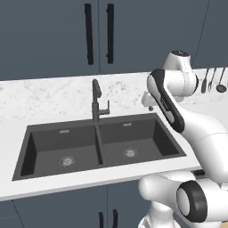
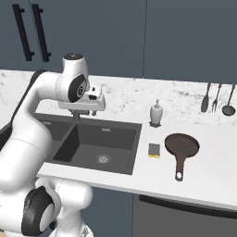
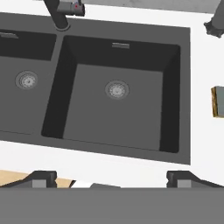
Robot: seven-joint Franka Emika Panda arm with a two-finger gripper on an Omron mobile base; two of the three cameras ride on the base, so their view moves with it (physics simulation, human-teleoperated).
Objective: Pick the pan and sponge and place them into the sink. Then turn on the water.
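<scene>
The dark reddish-brown pan lies on the white counter right of the sink, with its thin handle pointing toward the counter's front edge. Just left of it, between pan and sink, rests the small yellow and blue-grey sponge, which also shows in the hand view as the sponge at the right edge. The dark double-basin sink is empty and no water runs from its faucet. My gripper hangs open above the sink's near rim, looking down on the right basin, with nothing between its fingers. The gripper is well left of sponge and pan.
A white soap dispenser stands behind the sponge near the backsplash. Several metal utensils hang on the wall at the right. Dark cabinets with long handles hang above the counter. My own arm hides the counter right of the sink in the left base view.
</scene>
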